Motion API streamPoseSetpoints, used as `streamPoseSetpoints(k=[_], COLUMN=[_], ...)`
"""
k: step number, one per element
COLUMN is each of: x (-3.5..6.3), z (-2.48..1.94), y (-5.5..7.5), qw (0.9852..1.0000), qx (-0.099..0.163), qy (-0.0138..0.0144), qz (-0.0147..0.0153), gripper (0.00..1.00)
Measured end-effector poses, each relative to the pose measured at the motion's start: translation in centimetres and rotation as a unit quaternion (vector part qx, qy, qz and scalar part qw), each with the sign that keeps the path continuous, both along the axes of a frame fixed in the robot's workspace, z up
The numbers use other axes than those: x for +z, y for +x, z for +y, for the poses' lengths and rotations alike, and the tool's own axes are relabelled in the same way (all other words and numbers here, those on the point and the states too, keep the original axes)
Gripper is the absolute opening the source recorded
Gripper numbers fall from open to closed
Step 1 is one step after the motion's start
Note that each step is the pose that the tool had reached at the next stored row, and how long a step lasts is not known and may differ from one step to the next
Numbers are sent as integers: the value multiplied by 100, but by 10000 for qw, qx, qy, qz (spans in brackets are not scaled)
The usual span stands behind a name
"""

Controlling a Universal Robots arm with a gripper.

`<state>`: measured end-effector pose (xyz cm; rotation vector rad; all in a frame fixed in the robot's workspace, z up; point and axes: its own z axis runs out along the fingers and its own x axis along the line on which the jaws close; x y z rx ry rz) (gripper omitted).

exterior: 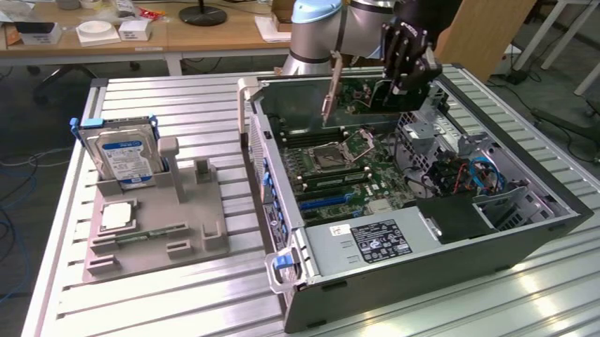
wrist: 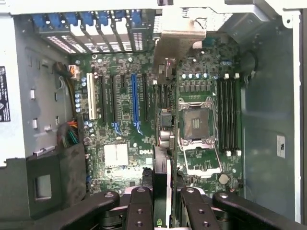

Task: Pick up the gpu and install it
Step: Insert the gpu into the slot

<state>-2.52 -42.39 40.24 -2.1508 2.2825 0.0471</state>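
My gripper (exterior: 405, 95) hangs over the open computer case (exterior: 525, 239), shut on the gpu (exterior: 361, 95). The gpu is a green card held upright above the motherboard (exterior: 352, 175), with its silver bracket (exterior: 330, 88) on the side toward the exterior view's left. In the wrist view the gpu (wrist: 163, 129) looks dark and edge-on between my black fingers (wrist: 141, 206), and its bracket (wrist: 180, 40) reaches toward the case's slotted rear wall. The card is above the board, between the blue expansion slot (wrist: 134, 103) and the processor socket (wrist: 196, 124), and I cannot tell whether it touches.
On the exterior view's left, a grey fixture (exterior: 178, 232) holds a silver hard drive (exterior: 126, 154), a processor chip (exterior: 119, 216) and a memory stick (exterior: 140, 236). Inside the case are a power supply (exterior: 370, 242), blue cables (exterior: 483, 175) and memory slots (wrist: 229, 115).
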Motion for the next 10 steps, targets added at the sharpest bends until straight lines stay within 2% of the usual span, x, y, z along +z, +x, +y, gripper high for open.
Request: streamPoseSetpoints(k=[5,10], x=[0,0], z=[0,0], y=[0,0], qw=[9996,9986], qx=[267,535], qy=[0,0], qz=[0,0], gripper=[27,27])
